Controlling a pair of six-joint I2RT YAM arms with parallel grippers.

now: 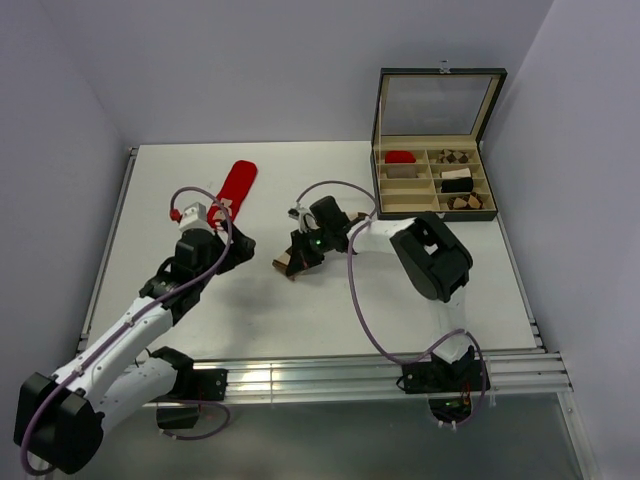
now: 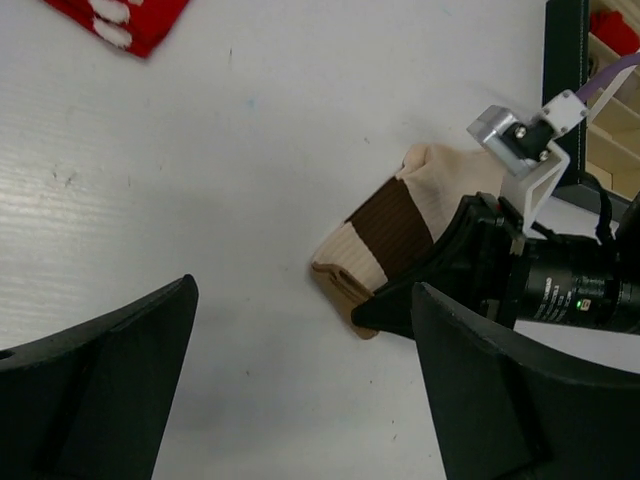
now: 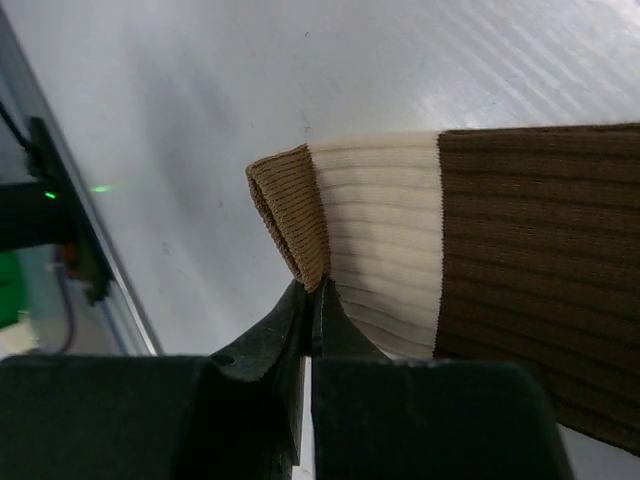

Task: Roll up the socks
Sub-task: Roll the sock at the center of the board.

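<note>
Right end effector point(image 3: 312, 295), pinched shut on the cream sock point(image 3: 380, 240) cuff at mid surface point(image 1: 300, 310), should fold it over tightly. The left end effector point(image 2: 300, 390) gapes empty alongside. Red sock point(image 1: 238, 186) lies farther back.

cream sock point(image 3: 375, 240): ribbed knit cloth, matt; brown band and tan cuff same rib
red sock point(image 1: 237, 188): soft cloth, matt
table point(image 1: 300, 310): white, smooth, faint streaks, dull sheen
right gripper point(image 3: 312, 300): black plastic, matt, fine-grained
left gripper point(image 2: 300, 385): black plastic, matt, smooth
rail point(image 1: 330, 375): bare metal, bright, grooved
box point(image 1: 440, 215): dark matt shell, glossy clear lid pane
cable point(image 1: 360, 310): purple sheath, smooth, slight gloss
</note>
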